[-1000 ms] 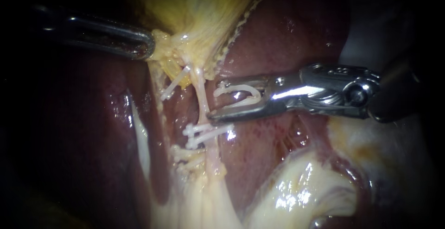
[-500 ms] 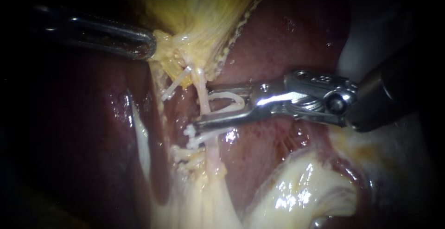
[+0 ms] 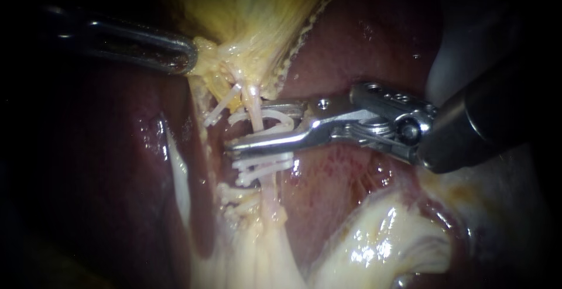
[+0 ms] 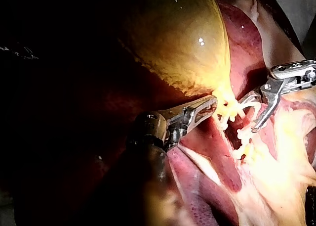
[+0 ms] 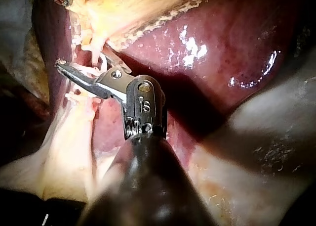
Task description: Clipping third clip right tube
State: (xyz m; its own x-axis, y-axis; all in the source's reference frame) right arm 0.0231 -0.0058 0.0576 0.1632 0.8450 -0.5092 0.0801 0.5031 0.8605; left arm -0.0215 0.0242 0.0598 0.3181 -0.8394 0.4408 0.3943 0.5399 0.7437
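My right instrument (image 3: 249, 126) comes from 3 o'clock; its jaws hold a white clip (image 3: 285, 126) around the right tube (image 3: 253, 96). Other clips (image 3: 260, 166) sit toward 6 o'clock. My left instrument (image 3: 190, 59), at 10 o'clock, pinches the gallbladder (image 3: 252, 14).

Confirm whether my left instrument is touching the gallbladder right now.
Touching. The endoscope view shows my left instrument with its jaws shut on yellow tissue at the gallbladder's narrow end, no gap; the left wrist view agrees.
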